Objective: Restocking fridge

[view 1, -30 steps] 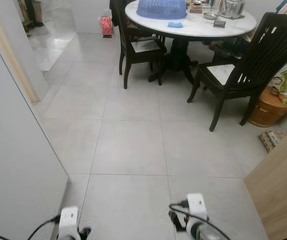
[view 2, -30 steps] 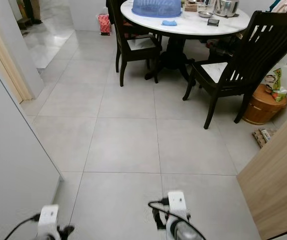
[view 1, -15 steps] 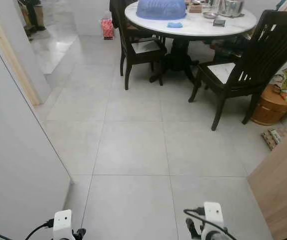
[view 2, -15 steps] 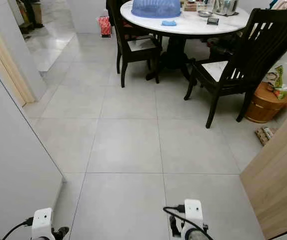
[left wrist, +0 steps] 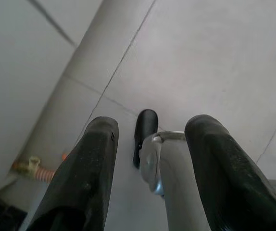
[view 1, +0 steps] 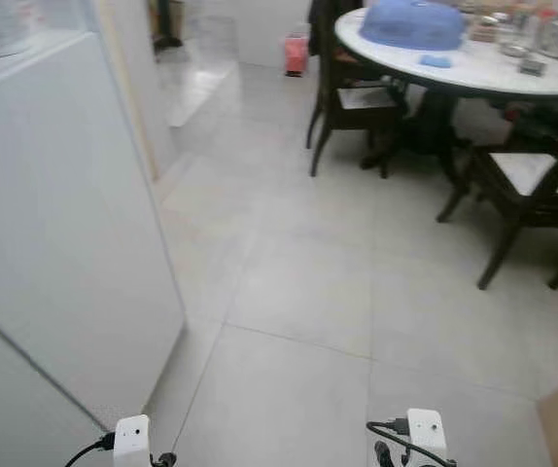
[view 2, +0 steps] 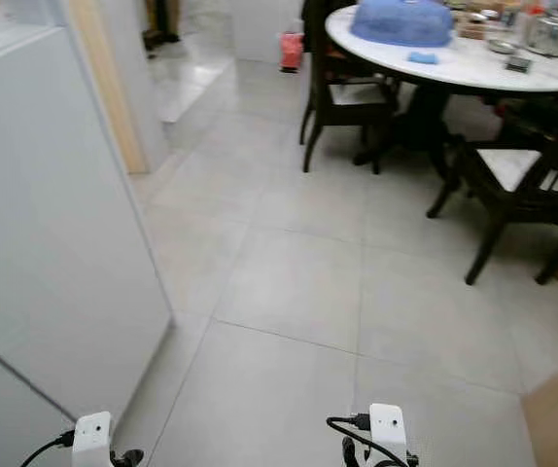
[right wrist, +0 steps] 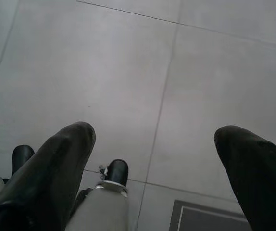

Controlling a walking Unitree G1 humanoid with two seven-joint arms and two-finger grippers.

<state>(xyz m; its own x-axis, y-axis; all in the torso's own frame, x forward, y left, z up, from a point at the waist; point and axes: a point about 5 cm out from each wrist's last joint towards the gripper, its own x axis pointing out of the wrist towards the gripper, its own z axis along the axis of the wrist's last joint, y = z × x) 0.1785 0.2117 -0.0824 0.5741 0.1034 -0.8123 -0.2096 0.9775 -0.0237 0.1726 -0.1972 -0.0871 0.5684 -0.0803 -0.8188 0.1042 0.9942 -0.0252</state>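
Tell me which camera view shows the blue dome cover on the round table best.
The right eye view: the blue dome cover sits whole on the round table, a little sharper there. The left eye view shows it too, slightly blurrier. Both wrist views look at floor tiles.

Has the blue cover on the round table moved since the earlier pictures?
No. The blue cover keeps its place on the round table, beside the small blue item; the camera turned.
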